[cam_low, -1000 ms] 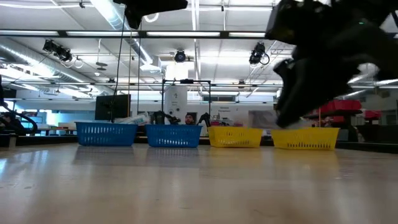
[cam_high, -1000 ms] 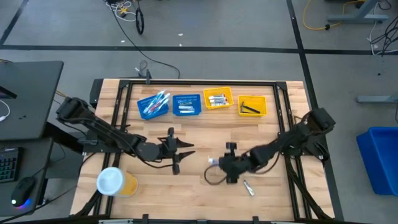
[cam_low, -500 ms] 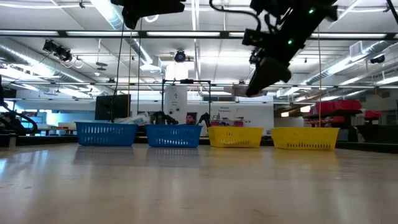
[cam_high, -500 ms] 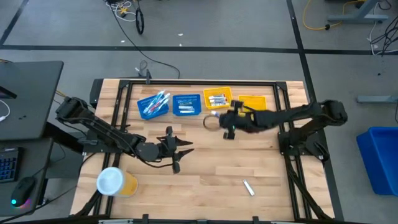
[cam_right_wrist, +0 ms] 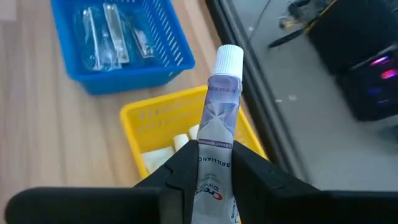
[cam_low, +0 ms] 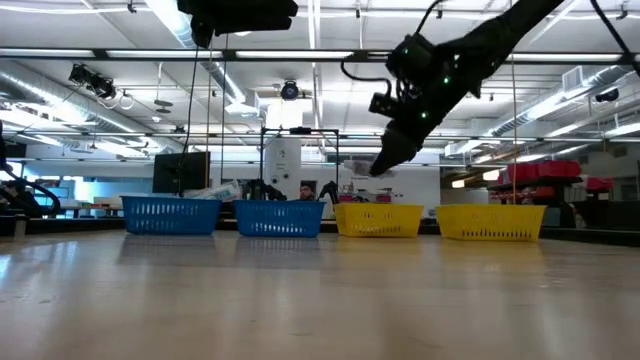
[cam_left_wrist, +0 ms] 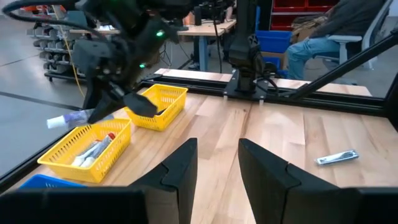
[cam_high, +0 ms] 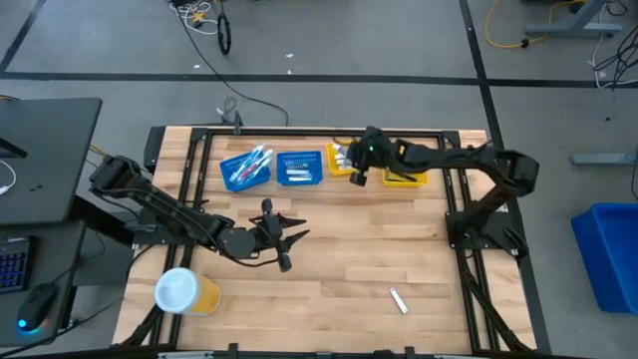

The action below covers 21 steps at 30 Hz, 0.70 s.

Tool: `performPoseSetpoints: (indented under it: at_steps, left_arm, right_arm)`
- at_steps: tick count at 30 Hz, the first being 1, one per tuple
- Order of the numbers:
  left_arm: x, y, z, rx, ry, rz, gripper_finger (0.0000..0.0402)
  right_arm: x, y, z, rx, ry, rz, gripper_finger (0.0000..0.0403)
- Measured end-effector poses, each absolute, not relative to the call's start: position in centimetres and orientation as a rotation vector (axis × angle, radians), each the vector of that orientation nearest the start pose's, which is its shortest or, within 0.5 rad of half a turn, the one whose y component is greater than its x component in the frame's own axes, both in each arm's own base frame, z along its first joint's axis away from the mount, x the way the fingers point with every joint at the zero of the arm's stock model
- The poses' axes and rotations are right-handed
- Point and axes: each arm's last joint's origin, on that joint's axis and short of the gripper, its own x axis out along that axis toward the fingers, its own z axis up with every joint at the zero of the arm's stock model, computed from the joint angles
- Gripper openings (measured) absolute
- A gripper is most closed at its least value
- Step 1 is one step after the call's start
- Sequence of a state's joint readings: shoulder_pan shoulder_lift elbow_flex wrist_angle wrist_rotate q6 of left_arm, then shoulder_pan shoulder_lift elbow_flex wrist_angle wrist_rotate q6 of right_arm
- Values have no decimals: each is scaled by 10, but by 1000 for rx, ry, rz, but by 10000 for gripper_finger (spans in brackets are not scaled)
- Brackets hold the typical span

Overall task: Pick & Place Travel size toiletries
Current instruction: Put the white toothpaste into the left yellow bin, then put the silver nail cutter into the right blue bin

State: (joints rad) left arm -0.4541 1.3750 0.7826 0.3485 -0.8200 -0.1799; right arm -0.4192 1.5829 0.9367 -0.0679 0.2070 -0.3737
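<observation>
My right gripper [cam_high: 351, 168] is shut on a white toothpaste tube [cam_right_wrist: 221, 112] and hovers over the yellow tray [cam_high: 351, 158] that holds more tubes. In the left wrist view the tube [cam_left_wrist: 69, 119] sticks out past the far rim of that tray [cam_left_wrist: 59, 160]. A blue tray [cam_high: 246, 168] holds toothbrushes, and a second blue tray [cam_high: 299, 167] holds silvery items. One silvery item [cam_high: 398, 300] lies flat on the table near the front right. My left gripper [cam_high: 292, 246] stands open above the table's middle, with nothing between its fingers. My right gripper pinches the tube's body [cam_right_wrist: 214, 152] between its two fingers [cam_right_wrist: 180, 173], on the half away from the cap. The fingers slant down toward the far edge and lie along the tube. The capped end [cam_right_wrist: 229, 57] points ahead, and the tube is clear above the yellow tray.
A second yellow tray [cam_high: 407, 172] with dark items sits at the right end of the row, partly under my right arm. A yellow tub with a white lid [cam_high: 184, 292] stands at the near left. A black frame [cam_high: 299, 132] runs along the table's far edge.
My right gripper has swung from the table's near middle toward the far edge, rising a little, and now hangs over the yellow tray with the toothpaste tube still in its fingers. The silvery item has stayed where it lay.
</observation>
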Motion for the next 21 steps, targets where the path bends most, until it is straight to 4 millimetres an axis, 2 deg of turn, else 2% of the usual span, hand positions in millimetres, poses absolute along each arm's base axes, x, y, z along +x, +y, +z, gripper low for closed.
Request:
performPoseSetpoints:
  at_steps: [5,10,15,21]
  left_arm:
    - [270,-108,254,-31,164,380,124]
    - [270,-108,254,-31,164,379,124]
    - [270,-108,254,-31,164,379,124]
    - [270,-108,254,-31,164,379,124]
  right_arm:
    - [293,-166,185,-132,816,-402,91]
    - [290,-182,167,-76,856,-440,91]
    - [289,-189,156,-59,873,-455,107]
    - [290,-190,153,-48,878,-457,156]
